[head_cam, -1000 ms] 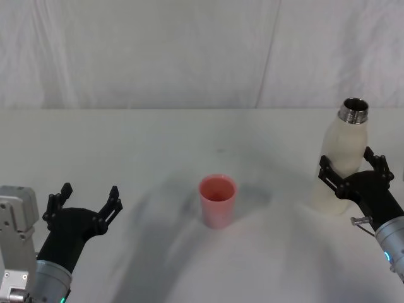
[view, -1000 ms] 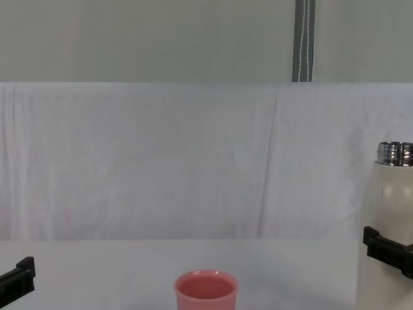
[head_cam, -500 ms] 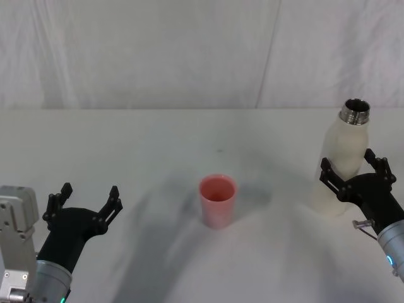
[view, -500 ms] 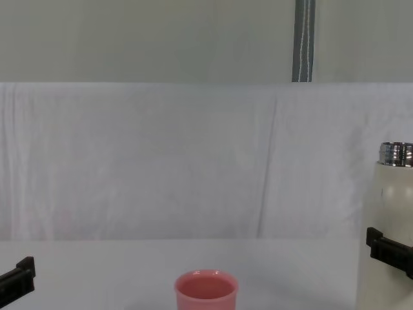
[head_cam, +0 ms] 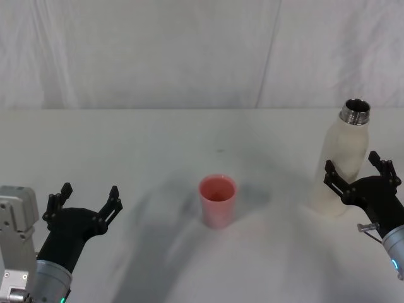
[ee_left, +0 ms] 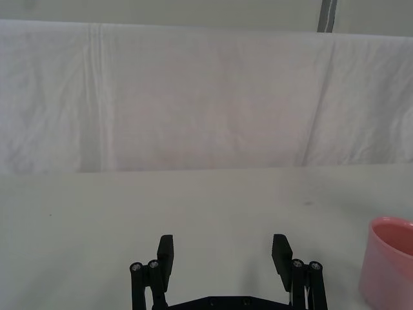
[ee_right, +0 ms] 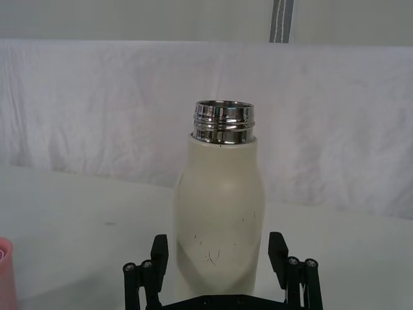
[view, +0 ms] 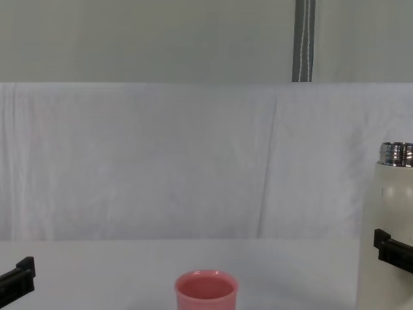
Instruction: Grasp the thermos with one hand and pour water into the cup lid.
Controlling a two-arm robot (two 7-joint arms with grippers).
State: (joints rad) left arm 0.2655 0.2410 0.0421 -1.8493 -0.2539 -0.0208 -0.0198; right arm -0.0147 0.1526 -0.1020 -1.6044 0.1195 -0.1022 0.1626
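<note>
The cream-white thermos stands upright and uncapped at the right of the table, its steel neck open at the top. My right gripper is open just in front of its lower body, with the black jaws spread wider than the bottle and not clamped on it. In the right wrist view the thermos rises between those jaws of the right gripper. The pink cup lid stands mid-table, well left of the thermos. My left gripper hovers open and empty near the front left.
A white cloth covers the table and hangs as a backdrop behind it. A grey pole stands behind the backdrop. In the left wrist view the cup lid sits off to one side of the open left gripper.
My right gripper has slid back and to the right, away from the thermos body. The thermos, the cup lid and the left gripper have stayed put.
</note>
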